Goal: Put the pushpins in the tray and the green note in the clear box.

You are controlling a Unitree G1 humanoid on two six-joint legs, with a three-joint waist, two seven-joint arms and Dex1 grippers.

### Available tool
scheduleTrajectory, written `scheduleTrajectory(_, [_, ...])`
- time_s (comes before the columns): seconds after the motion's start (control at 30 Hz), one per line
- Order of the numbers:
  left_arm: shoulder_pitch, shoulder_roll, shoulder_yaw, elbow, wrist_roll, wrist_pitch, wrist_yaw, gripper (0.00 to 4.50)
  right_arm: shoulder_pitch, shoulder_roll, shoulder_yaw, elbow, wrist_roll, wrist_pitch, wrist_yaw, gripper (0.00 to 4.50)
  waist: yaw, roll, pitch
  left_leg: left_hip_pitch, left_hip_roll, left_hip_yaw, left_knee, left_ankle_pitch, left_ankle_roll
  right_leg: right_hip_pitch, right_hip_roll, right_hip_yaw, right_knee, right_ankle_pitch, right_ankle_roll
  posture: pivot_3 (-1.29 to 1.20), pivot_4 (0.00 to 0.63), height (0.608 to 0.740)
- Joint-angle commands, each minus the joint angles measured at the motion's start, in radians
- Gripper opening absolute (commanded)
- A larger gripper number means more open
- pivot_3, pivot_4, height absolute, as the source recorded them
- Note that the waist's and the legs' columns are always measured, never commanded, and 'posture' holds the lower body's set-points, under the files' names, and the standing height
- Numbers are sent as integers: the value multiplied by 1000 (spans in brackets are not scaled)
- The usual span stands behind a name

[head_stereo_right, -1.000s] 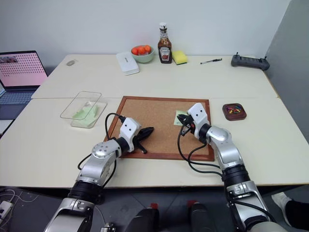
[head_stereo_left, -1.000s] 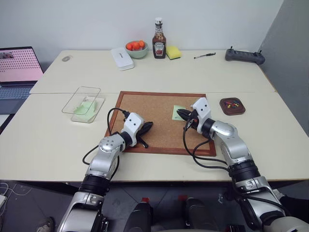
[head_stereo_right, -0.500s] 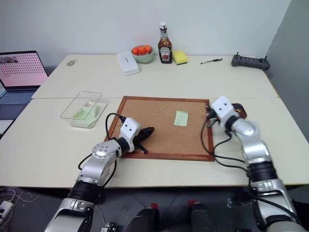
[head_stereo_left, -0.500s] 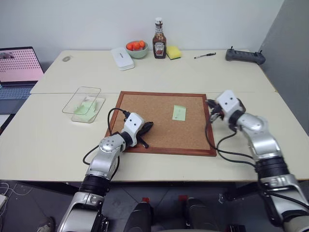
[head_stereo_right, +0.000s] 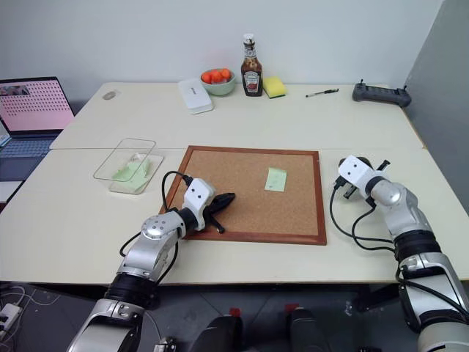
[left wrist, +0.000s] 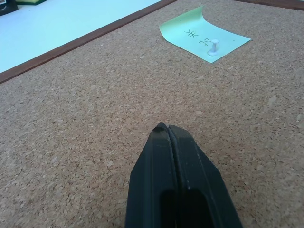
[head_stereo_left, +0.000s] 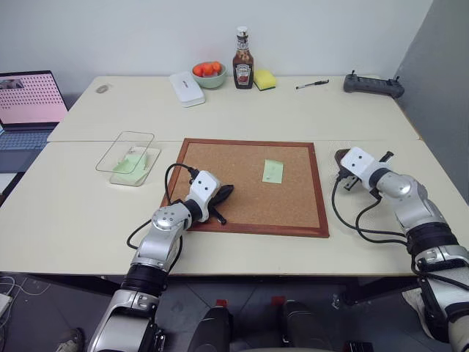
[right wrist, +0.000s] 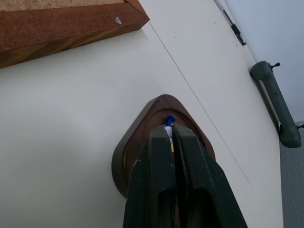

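Observation:
A pale green note [head_stereo_left: 272,170] lies on the cork board [head_stereo_left: 242,198], pinned by a white pushpin [left wrist: 214,46]. My left gripper [left wrist: 165,127] rests shut and empty on the cork, near the board's left edge. The small reddish-brown tray [right wrist: 130,152] sits on the table to the right of the board, its left edge [head_stereo_left: 340,158] peeking out past my right hand. My right gripper [right wrist: 170,128] hangs just over the tray, its fingers pinched on a pushpin with a blue head [right wrist: 170,119] at the tips. The clear box [head_stereo_left: 132,157] stands open left of the board with green slips inside.
Along the back of the table stand a white case [head_stereo_left: 185,89], a bowl of fruit [head_stereo_left: 208,73], a ketchup bottle [head_stereo_left: 242,60], a yellow sponge [head_stereo_left: 264,78], a pen [head_stereo_left: 311,84] and a black controller [head_stereo_left: 372,85]. A laptop [head_stereo_left: 29,99] sits at the far left.
My right gripper has swung from the green note on the board to the right, over the tray. The left gripper has not moved.

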Motion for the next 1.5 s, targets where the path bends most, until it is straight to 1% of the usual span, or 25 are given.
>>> scheduleTrajectory(0.03, [30,6,-18,18,21,11,-3,0,-38,-12,-7,26,-23,5,-29,1101,-1,0,0,0,0,0,0,0,0,0,0,0,0,0,0,0,150,740])
scheduleTrajectory(0.1, [31,7,-18,17,22,12,-3,0,-42,-13,-11,37,-24,12,-37,1568,-1,0,0,0,0,0,0,0,0,0,0,0,0,0,0,0,150,740])
scheduleTrajectory(0.23, [32,9,-20,16,22,11,-4,0,-42,-11,-25,41,-12,30,-35,2192,-1,0,0,0,0,0,0,0,0,0,0,0,0,0,0,0,150,740])
scheduleTrajectory(0.27, [31,10,-20,16,21,11,-5,0,-40,-11,-27,38,-9,32,-35,2472,-1,0,0,0,0,0,0,0,0,0,0,0,0,0,0,0,150,740])
scheduleTrajectory(0.4, [25,11,-20,23,22,9,-8,0,-25,-12,-57,1,17,40,-40,3161,-1,0,0,0,0,0,0,0,0,0,0,0,0,0,0,0,150,740])
scheduleTrajectory(0.43, [25,11,-20,23,21,9,-9,0,-18,-12,-65,-15,26,45,-32,3453,-1,0,0,0,0,0,0,0,0,0,0,0,0,0,0,0,150,740])
scheduleTrajectory(0.47, [24,11,-20,24,21,9,-9,0,-9,-13,-72,-32,34,52,-22,3579,-1,0,0,0,0,0,0,0,0,0,0,0,0,0,0,0,150,740])
scheduleTrajectory(0.73, [27,21,-15,20,19,9,-12,0,106,-63,-129,-311,100,189,93,3579,-1,0,0,0,0,0,0,0,0,0,0,0,0,0,0,0,150,740])
scheduleTrajectory(0.83, [29,23,-14,19,18,9,-12,0,143,-29,-142,-452,199,250,189,3579,-5,0,0,0,1,0,0,0,0,0,0,0,0,0,0,0,150,740])
scheduleTrajectory(0.9, [29,24,-14,18,17,10,-12,0,166,19,-132,-544,273,298,246,3579,-7,0,0,1,1,0,0,0,0,0,1,0,1,0,0,0,150,740])
scheduleTrajectory(0.97, [28,25,-15,19,17,11,-12,0,184,77,-116,-616,336,347,281,3579,-7,0,0,1,2,0,0,0,0,0,1,-1,1,0,0,0,150,740])
scheduleTrajectory(1.07, [26,26,-13,21,16,12,-12,0,200,132,-92,-671,370,396,303,3579,-3,0,0,0,1,-1,0,0,0,0,1,-1,1,0,0,0,150,740])
scheduleTrajectory(1.2, [23,25,-12,22,14,14,-12,0,182,278,-51,-645,387,426,238,3579,-4,0,0,1,1,-1,0,0,0,0,1,-1,0,0,0,0,150,740])
scheduleTrajectory(1.27, [23,25,-11,21,13,15,-12,0,163,339,-49,-585,369,407,188,3579,-4,0,0,1,2,-1,0,0,0,0,1,-1,1,0,0,0,150,740])
scheduleTrajectory(1.5, [22,28,-12,20,14,17,-14,0,101,445,-24,-390,329,313,112,3579,-3,0,0,1,1,-1,0,0,0,-1,1,-1,1,0,0,0,150,740])
